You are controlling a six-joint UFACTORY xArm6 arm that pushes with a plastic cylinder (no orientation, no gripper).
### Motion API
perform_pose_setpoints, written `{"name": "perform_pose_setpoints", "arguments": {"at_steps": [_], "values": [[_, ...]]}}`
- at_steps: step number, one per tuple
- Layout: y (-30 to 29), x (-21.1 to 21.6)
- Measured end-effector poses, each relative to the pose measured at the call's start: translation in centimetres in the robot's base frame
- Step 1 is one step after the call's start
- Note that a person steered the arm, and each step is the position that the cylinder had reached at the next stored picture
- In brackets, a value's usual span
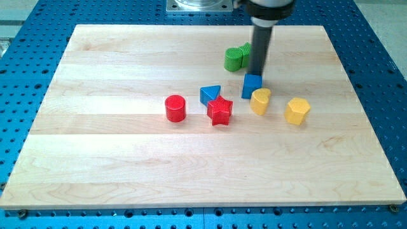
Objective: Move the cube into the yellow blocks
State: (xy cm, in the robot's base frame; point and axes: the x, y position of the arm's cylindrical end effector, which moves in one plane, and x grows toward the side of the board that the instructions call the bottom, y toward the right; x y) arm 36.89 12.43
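The blue cube (pixel 252 85) sits right of the board's middle, touching the upper left of a yellow block (pixel 260 101). A second yellow block, hexagonal, (pixel 297 111) lies further to the view's right. My tip (pixel 257 74) is at the cube's top edge, just above it in the view, touching or nearly touching it. The rod rises from there to the view's top.
A blue triangle (pixel 210 94) and a red star (pixel 220 111) lie left of the cube, touching each other. A red cylinder (pixel 175 108) lies further left. Green blocks (pixel 236 58) sit just left of the rod. The wooden board (pixel 127 159) rests on a blue perforated table.
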Motion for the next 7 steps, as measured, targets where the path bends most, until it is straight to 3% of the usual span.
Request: {"name": "perform_pose_setpoints", "arguments": {"at_steps": [2,3,4,7], "values": [[-2.3,1.5],[-9.5,0.0],[-12.6,1.1],[3.0,2.5]]}}
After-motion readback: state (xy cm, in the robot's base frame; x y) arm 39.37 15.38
